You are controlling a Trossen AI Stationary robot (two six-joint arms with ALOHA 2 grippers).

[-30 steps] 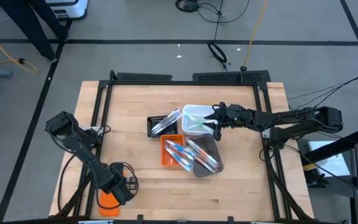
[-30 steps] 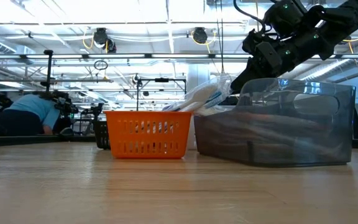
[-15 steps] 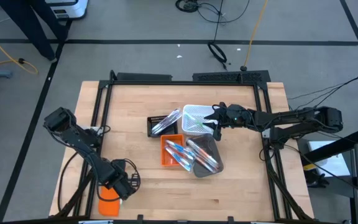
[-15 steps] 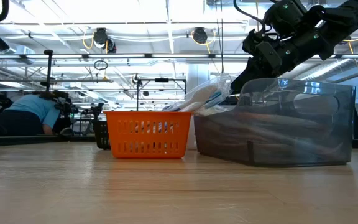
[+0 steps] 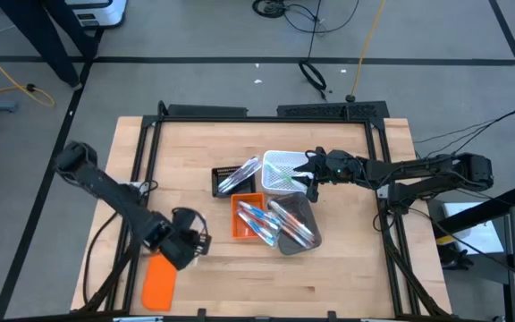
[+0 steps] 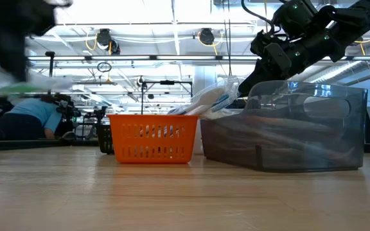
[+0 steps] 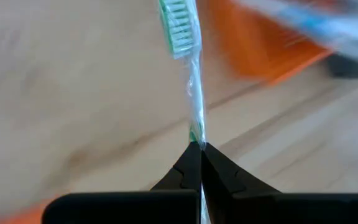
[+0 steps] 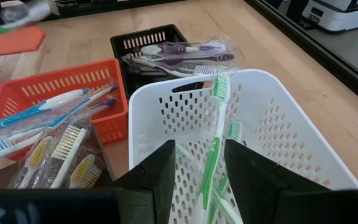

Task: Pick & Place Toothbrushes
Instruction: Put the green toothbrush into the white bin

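Note:
My left gripper (image 5: 192, 241) hovers over bare table left of the orange bin (image 5: 247, 217), shut on a green-bristled toothbrush (image 7: 188, 62) with a clear handle. It shows blurred at the low view's upper left (image 6: 11, 32). My right gripper (image 8: 197, 180) is open above the white basket (image 5: 282, 170), which holds green toothbrushes (image 8: 213, 143). Blue toothbrushes (image 8: 48, 106) lie in the orange bin. Purple ones (image 8: 179, 53) lie across the black bin (image 5: 229, 180). Wrapped brushes (image 8: 58, 155) fill the grey clear bin (image 5: 295, 224). My left gripper pinches the toothbrush's clear handle (image 7: 196, 127) between its two fingertips (image 7: 185, 163). The handle runs on straight ahead, in line with the fingers, with the green bristle head (image 7: 179, 22) at the free end. The toothbrush is lifted clear of the table.
A flat orange lid (image 5: 159, 283) lies near the table's near left corner. The four bins cluster at the table's middle. Bare wood lies between the lid and the bins. A person (image 6: 27, 119) bends over in the room far behind the table.
My left gripper has risen from over the orange lid and swung right and toward the far edge, toward the orange bin, carrying the toothbrush. The lid now lies uncovered. In the low view the arm has come into the upper left.

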